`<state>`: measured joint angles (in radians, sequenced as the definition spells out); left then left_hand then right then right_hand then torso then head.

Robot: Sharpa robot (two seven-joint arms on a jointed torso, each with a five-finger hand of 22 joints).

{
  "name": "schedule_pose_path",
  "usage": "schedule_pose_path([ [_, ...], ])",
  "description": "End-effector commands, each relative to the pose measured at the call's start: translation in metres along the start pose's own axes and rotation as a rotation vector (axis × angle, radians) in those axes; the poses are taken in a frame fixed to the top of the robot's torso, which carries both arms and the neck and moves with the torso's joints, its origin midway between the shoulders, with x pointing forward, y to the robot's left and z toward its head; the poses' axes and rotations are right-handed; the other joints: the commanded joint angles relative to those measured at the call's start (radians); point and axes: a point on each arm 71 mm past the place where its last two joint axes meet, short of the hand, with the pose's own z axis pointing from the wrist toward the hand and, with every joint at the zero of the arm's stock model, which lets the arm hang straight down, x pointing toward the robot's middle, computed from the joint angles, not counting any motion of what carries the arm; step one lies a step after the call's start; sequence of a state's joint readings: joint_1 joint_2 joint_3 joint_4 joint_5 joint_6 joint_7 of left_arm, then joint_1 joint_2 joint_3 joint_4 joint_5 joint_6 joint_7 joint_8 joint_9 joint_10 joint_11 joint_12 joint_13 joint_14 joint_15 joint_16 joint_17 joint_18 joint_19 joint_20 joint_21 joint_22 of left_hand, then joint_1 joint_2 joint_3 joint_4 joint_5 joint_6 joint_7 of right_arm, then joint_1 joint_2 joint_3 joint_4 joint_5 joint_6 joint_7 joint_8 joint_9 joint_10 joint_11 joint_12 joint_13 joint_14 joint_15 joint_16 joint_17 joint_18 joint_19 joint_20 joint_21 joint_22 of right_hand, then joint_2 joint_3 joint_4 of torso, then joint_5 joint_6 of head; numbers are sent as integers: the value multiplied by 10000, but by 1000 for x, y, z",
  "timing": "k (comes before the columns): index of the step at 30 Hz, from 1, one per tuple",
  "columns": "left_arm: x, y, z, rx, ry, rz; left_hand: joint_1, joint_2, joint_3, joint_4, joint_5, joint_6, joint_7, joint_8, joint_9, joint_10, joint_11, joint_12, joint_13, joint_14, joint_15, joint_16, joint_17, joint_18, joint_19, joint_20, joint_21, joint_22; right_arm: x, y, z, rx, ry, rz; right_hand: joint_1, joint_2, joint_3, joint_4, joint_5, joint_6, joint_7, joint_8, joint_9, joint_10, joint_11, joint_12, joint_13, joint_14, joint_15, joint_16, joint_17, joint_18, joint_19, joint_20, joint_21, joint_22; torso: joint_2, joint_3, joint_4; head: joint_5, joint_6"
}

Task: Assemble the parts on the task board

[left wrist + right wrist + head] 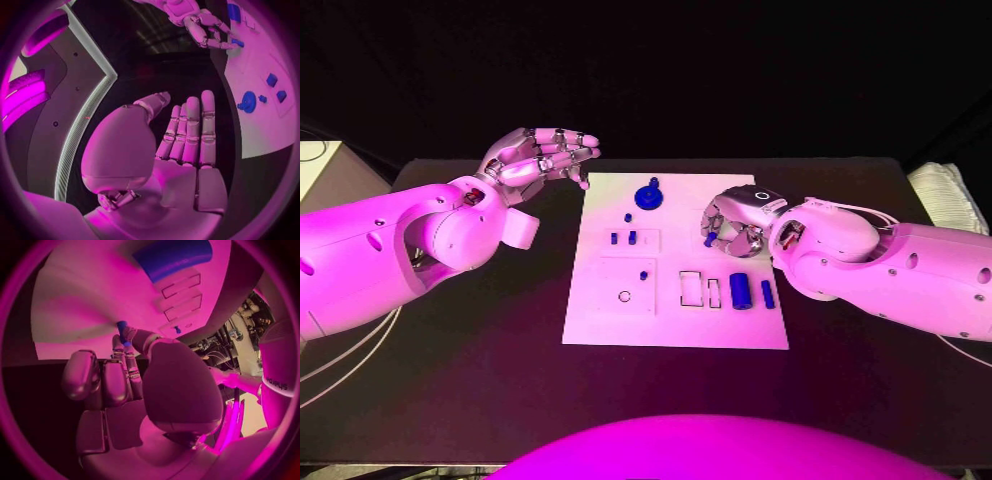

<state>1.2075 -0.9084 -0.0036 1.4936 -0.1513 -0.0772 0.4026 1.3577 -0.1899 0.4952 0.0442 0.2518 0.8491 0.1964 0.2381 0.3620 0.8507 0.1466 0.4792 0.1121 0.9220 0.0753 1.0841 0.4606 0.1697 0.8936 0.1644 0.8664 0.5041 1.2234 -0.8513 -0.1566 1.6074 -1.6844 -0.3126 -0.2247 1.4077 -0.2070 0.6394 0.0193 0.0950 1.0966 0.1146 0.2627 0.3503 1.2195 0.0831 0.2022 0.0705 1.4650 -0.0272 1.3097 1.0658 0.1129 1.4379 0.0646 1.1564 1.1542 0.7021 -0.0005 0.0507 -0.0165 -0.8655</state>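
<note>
Black table [473, 390] under me, dark room beyond it. The white task board [678, 325] lay flat in the middle of the table, its long side running near to far.

My left hand [538, 157] hung off the board's far left corner, above bare table, touching nothing. The fingers were apart and loosely bent in the head view; the left wrist view showed them [190, 130] lying side by side, nearly straight, thumb off to one side, palm empty.

My right hand [737, 222] sat over the board's right edge, toward the far half, fingers curled down and in. A small blue peg [710, 239] was pinched at the fingertips, just above the board; the right wrist view showed it [122, 327] sticking out between thumb and a finger, close to the white surface.

Other parts on the board: a round blue knob piece [648, 195] at the far end, centre. Two small blue blocks [623, 238] side by side left of centre, a tiny blue dot just beyond them. Two blue cylinders [751, 292] lay near the right edge, nearer to me than my right hand, beside outlined rectangular slots [698, 289]. My right hand covered part of the board's right edge.
</note>
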Motion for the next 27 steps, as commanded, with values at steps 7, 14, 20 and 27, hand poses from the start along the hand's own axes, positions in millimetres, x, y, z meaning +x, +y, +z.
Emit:
schedule_pose_path([
  [7,1,0,1,3,160,-121,90,3,-13,-31,41,10,57,26,-11,-49,9,-57,-8,-40,7,-66,-13,139,21,26,-65,-17,-14,10,-8,-311,-908,-41,168,222,94,-66,15,72,9,56,21,511,-408,52,220,166,-101,7,-51,-187,61,-28,56,20,-21,-12,-10,-12,28],
  [14,2,0,2,3,172,-127,96,14,-10,-31,36,13,59,30,-10,-52,12,-60,-13,-44,9,-71,-14,139,20,27,-64,-16,-34,20,-15,-604,-1474,80,148,211,110,-83,18,83,8,66,32,532,-412,41,231,162,-108,2,-59,-193,68,-30,84,50,-21,-13,0,-8,67],
  [20,3,0,2,6,197,-137,96,14,-10,-31,36,13,59,30,-10,-52,12,-60,-13,-44,9,-71,-14,139,20,27,-64,-16,-40,38,-15,-1149,-1634,269,145,208,116,-90,20,85,8,68,35,537,-413,38,234,162,-111,7,-50,-198,75,-31,105,73,-3,-10,-2,47,75],
  [27,4,0,3,9,245,-158,96,14,-10,-31,36,13,59,30,-10,-52,12,-60,-13,-44,9,-71,-14,139,20,27,-64,-16,-30,73,-8,-2027,-1386,684,136,204,125,-98,19,88,11,72,39,543,-413,31,238,152,-116,-19,-100,-190,65,-32,74,43,-7,-8,-2,219,58],
])
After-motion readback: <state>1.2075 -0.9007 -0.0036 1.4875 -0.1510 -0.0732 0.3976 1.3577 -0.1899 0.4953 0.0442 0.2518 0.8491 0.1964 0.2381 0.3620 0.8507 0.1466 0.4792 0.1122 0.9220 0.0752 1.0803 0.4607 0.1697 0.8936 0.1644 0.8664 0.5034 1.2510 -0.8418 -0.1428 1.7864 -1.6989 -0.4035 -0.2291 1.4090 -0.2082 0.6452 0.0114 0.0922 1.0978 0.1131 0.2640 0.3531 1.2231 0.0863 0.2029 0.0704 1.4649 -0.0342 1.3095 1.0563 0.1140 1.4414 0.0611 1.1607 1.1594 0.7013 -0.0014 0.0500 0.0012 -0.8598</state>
